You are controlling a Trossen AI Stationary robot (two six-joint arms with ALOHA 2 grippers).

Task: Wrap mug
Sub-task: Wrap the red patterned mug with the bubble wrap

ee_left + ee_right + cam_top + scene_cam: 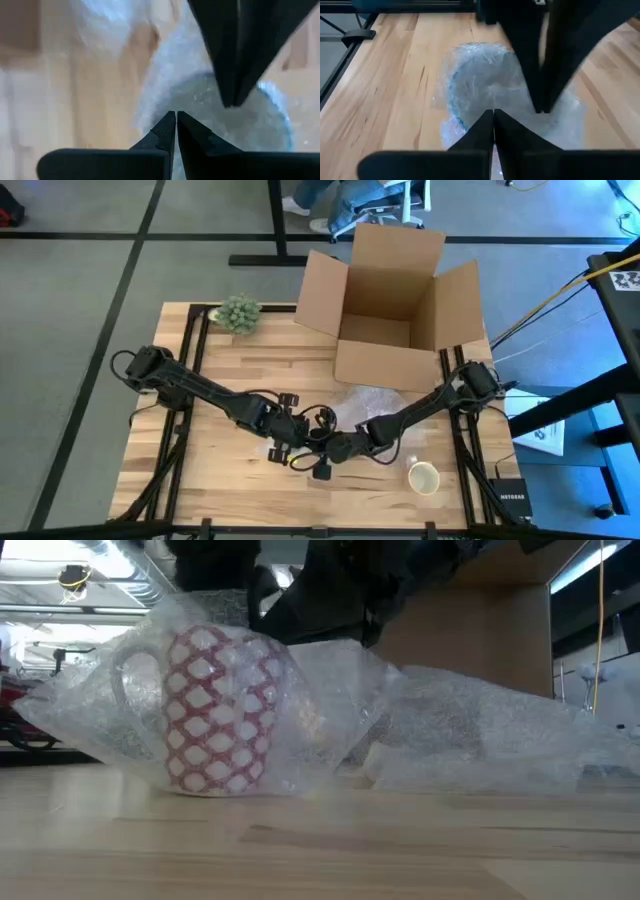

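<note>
Above the table, in the high view, the left gripper (293, 442) and right gripper (335, 450) are seen meeting near the middle, over bubble wrap (365, 408); a cardboard box (392, 310) stands behind. At table height, the mug (218, 710), patterned red and white, is shown upright, draped in the wrap. From the left wrist, 2 fingertips (167, 130) are shown pressed together over the wrap. From the right wrist, the fingertips (487, 122) are likewise closed; whether film is pinched cannot be told.
</note>
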